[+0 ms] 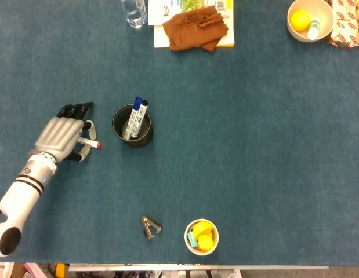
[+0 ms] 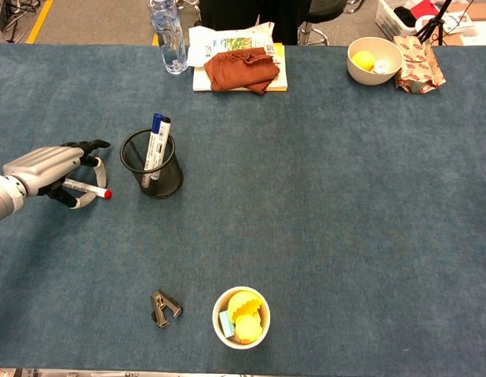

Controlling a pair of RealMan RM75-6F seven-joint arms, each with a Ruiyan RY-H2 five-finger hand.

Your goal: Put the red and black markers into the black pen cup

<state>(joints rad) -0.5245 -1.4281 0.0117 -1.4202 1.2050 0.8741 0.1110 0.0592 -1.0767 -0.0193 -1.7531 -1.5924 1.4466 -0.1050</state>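
The left hand [image 1: 62,136] sits low over the table [image 1: 254,145] to the left of the cup [image 1: 132,125], its fingers curled together around the red marker [image 1: 90,142], which it holds roughly level with the red cap pointing toward the cup. In the chest view the same hand [image 2: 48,167] shows from the side, the marker [image 2: 87,188] sticking out beneath its dark fingertips [image 2: 89,145], the cap near the cup [image 2: 152,167] but not touching it. The marker is outside the cup, just beside it. Two markers already stand tilted in the cup, leaning on its rim: a black marker [image 1: 138,117] and a blue marker [image 1: 133,113] side by side, their caps up. In the chest view the blue cap [image 2: 156,122] rises above the mesh wall, with the black cap [image 2: 165,123] right next to it. The right hand appears in neither view. At the far edge lie a brown cloth [image 1: 193,27] on a booklet [image 1: 167,11], a bottle [image 1: 134,11] to their left, and a bowl [image 1: 309,20] with a lemon [image 1: 300,19] at the right. Near the front edge sit a staple remover [image 1: 150,227] and a small bowl [image 1: 201,236] of yellow items, well apart from the cup.
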